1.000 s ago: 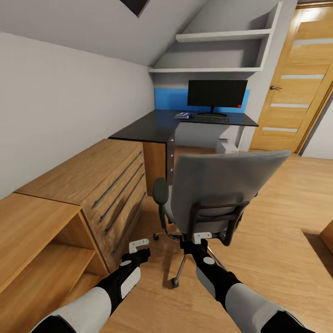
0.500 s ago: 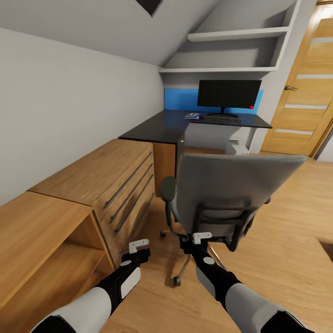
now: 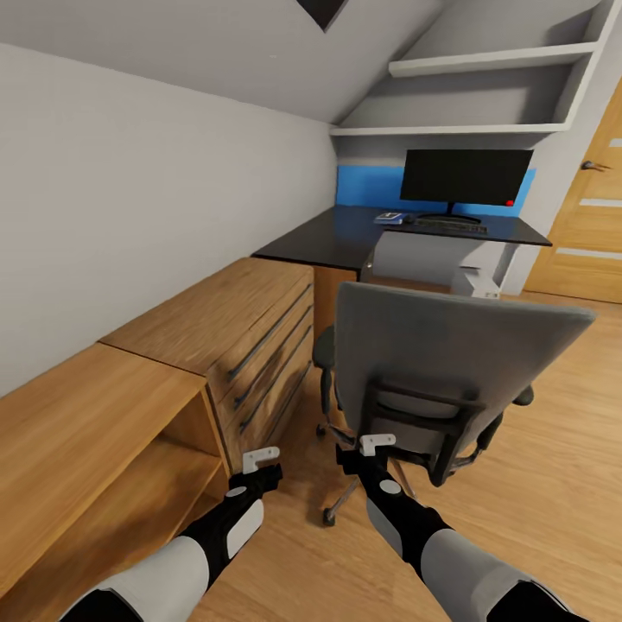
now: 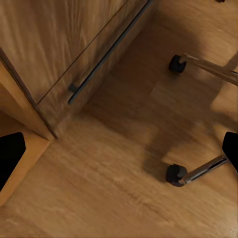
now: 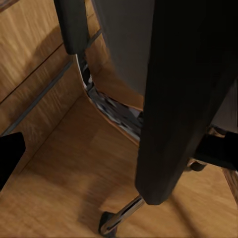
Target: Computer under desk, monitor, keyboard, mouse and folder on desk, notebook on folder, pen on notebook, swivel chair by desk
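Open wood shelf unit [image 3: 95, 449]: far left, against the grey wall.

Light wood dresser [image 3: 225, 324]: next along the wall, long dark handles; one handle [image 4: 106, 54] seen close from the left wrist.

Left gripper [image 3: 259, 458]: held low above the wood floor [image 3: 536, 449], just beside the dresser's foot. Fingers spread apart, holding nothing.

Swivel chair [image 3: 445, 363]: middle of the floor, grey back toward the robot, between the robot and the desk. Chrome legs with castors [image 4: 176, 174] on the floor.

Right gripper [image 3: 377, 444]: right up against the lower rear of the chair. Whether it touches or pinches any part, and how far its fingers are spread, cannot be told.

Desk [image 3: 345, 238]: black top in the far corner under white shelves [image 3: 492, 60].

Folder [image 3: 390, 217]: blue, on the desk, left of the keyboard [image 3: 449, 226].

Monitor [image 3: 466, 177]: upright on the desk, behind the keyboard.

Computer [image 3: 478, 281]: white, on the floor under the desk.

Wood door [image 3: 587, 233]: far right.
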Tool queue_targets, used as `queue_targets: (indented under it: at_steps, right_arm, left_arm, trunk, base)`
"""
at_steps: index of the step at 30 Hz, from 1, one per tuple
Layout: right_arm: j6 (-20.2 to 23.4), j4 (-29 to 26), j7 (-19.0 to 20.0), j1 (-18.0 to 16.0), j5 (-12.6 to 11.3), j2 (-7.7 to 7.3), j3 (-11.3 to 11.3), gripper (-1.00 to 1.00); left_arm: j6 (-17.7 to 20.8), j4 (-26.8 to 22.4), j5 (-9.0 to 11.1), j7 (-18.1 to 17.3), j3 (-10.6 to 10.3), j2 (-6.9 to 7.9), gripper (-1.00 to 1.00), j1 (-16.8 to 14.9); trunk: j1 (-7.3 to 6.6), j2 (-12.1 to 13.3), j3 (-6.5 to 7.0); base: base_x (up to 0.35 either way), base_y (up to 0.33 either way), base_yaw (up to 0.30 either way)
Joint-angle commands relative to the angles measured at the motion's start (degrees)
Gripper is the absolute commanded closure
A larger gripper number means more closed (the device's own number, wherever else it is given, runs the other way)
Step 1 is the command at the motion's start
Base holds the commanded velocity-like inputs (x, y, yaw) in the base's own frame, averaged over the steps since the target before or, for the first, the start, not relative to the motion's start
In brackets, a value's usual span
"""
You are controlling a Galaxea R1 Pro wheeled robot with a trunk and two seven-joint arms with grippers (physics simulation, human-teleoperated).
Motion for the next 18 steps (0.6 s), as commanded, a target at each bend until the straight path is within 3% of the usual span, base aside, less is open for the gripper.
queue_targets:
  at_steps: [1, 12, 18]
  right_arm:
    - [-0.23, 0.03, -0.35, -0.05, -0.48, -0.03, 0.46, -1.0]
    - [-0.23, 0.03, -0.35, -0.05, -0.48, -0.03, 0.46, -1.0]
    - [-0.23, 0.03, -0.35, -0.05, -0.48, -0.03, 0.47, -1.0]
  left_arm:
    - [-0.2, 0.01, 0.57, 0.32, -0.49, 0.0, -1.0, -0.05]
    - [-0.24, 0.01, 0.47, 0.22, -0.63, -0.15, -1.0, -0.05]
    - [-0.24, 0.01, 0.4, 0.22, -0.66, -0.16, -1.0, -0.05]
  trunk:
    - [-0.01, -0.02, -0.05]
    - [-0.01, -0.02, -0.04]
    - [-0.01, -0.02, 0.12]
  base:
    - [0.0, 0.0, 0.038]
    - [0.0, 0.0, 0.003]
    - [-0.065, 0.0, -0.117]
